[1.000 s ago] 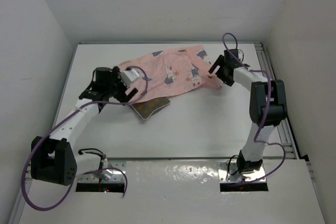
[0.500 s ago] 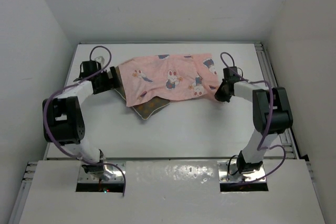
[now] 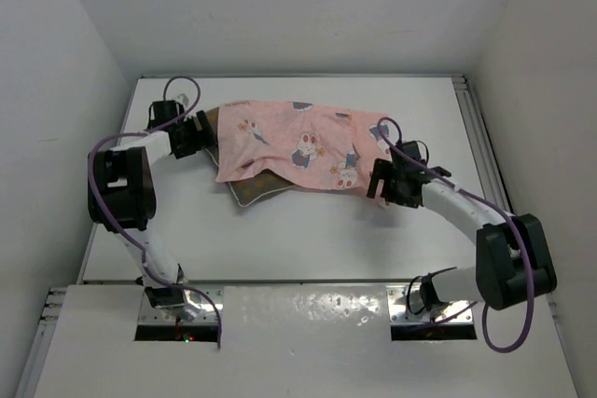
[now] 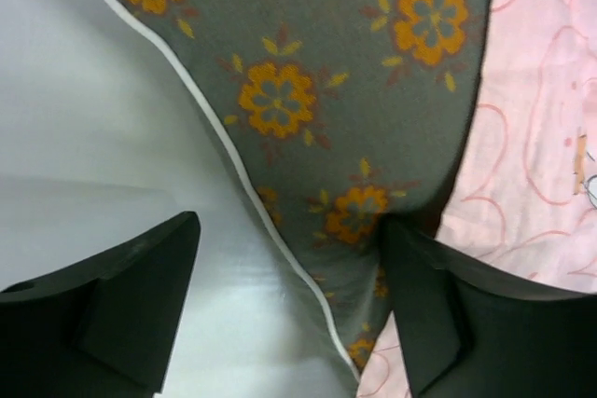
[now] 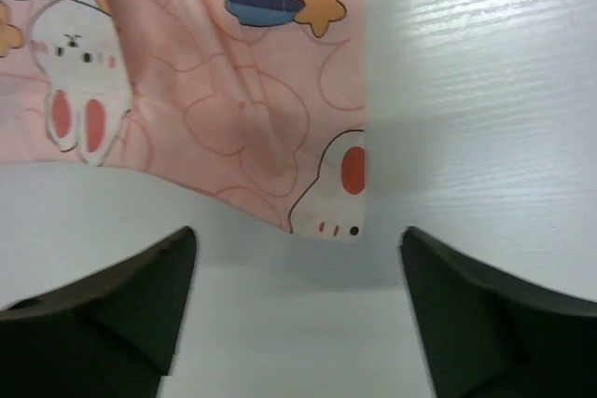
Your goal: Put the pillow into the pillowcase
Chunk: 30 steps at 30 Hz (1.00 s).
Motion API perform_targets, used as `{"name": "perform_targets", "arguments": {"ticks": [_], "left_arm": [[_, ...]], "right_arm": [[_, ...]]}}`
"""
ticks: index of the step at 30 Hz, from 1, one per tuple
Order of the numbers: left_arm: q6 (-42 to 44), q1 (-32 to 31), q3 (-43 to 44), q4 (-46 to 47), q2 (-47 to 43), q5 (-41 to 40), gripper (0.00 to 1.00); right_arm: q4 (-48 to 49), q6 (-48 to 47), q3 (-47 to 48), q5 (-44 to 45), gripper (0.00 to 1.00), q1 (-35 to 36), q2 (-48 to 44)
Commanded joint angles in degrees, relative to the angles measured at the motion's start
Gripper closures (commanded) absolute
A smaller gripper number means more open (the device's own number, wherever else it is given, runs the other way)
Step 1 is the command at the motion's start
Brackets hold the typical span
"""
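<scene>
Left hand [image 3: 199, 132], spread, straddles the pillow [image 4: 308, 90] edge — right hand [image 3: 378, 179], spread, faces the pillowcase [image 3: 298, 142].

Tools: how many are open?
2: left tool open over the pillow edge; right tool open at a pillowcase corner. Neither grips anything.

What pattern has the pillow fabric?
Olive-grey with orange flowers and a white piped edge; the pillow shows best in the left wrist view.
</scene>
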Motion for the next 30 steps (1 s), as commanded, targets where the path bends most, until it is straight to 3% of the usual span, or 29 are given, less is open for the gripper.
{"name": "perform_targets", "arguments": {"ticks": [1, 4, 5, 7, 12, 15, 20, 23, 24, 30], "left_arm": [[-0.4, 0.0, 2.4, 4.1, 2.2, 0.1, 0.27], [-2.2, 0.1, 2.5, 5.3, 2.8, 2.0, 0.52], [-2.7, 0.1, 2.5, 5.8, 2.9, 2.6, 0.78], [-2.9, 0.2, 2.8, 6.0, 2.8, 2.8, 1.00], [-0.3, 2.4, 6.9, 4.3, 0.6, 2.9, 1.00], [6.9, 3.3, 11.1, 2.2, -1.6, 1.9, 1.00], [14.4, 4.2, 21.3, -1.5, -4.9, -6.6, 1.00], [13.5, 4.5, 26.2, -1.8, -5.9, -7.9, 1.00], [13.7, 4.0, 27.5, -2.4, -6.2, -7.6, 1.00], [18.5, 1.7, 32.3, -3.2, -7.8, -9.0, 1.00]], "right_arm": [[-1.0, -4.7, 4.6, 0.0, 0.02, -1.4, -0.4], [-0.4, -4.9, 9.9, 0.3, 0.01, -2.9, 3.5], [-0.1, -4.7, 11.3, 0.1, 0.01, -3.4, 6.7], [0.6, -4.2, 16.1, -0.3, 0.01, -4.3, 10.2], [2.3, -2.7, 27.0, -1.8, 0.01, -4.9, 21.8], [3.5, -0.6, 31.8, -3.5, 0.02, -5.7, 27.6], [3.3, 4.6, 39.7, -2.3, 0.05, -7.0, 37.4], [4.0, 8.1, 41.3, -3.1, 0.41, -8.1, 42.9], [4.2, 8.8, 41.4, -5.6, 0.58, -8.3, 44.6], [11.7, 9.4, 32.3, -10.3, 1.00, -5.9, 42.0]]}}
